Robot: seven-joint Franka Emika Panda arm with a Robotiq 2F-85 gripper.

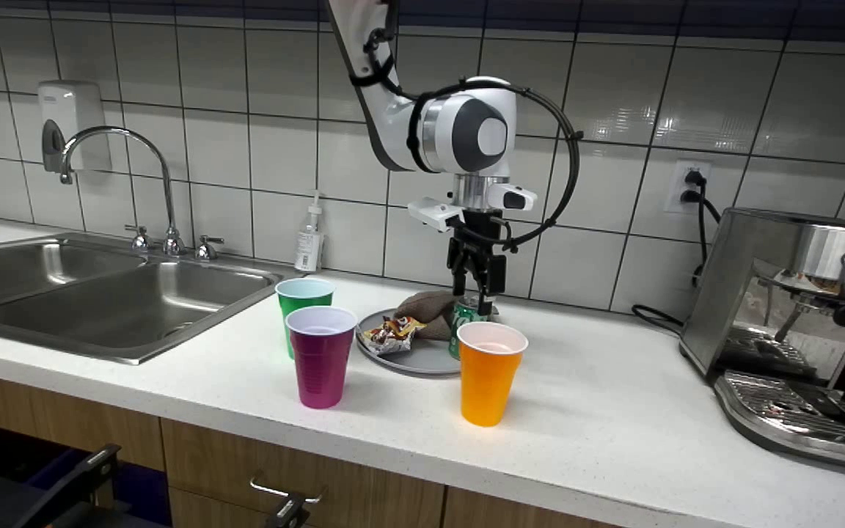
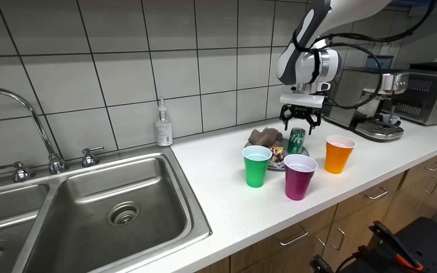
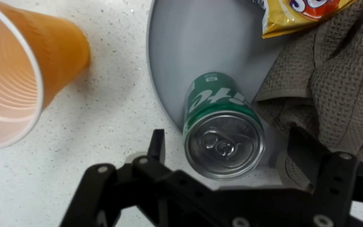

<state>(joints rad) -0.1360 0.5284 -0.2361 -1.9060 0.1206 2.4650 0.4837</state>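
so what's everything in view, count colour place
counter: 1, white, above drawers
plate: 1, grey, on counter
can: 1, green, upright on plate
cloth: 1, brown, beside can
snack packaging: count unclear, yellow and silver, on plate
orange cup, purple cup, green cup: 1 each, on counter
sink: 1, steel, in counter
faucet: 1, chrome, at sink's back
pump bottle: 1, clear, beside sink
soap dispenser: 1, white, on wall
outlet: 1, white, on wall
coffee machine: 1, silver, on counter
boxy appliance: 1, silver, past coffee machine
equipment: count unclear, black, foreground
arm: 1, white-grey, above counter
jaws: 1 pair, black, open, by can's top
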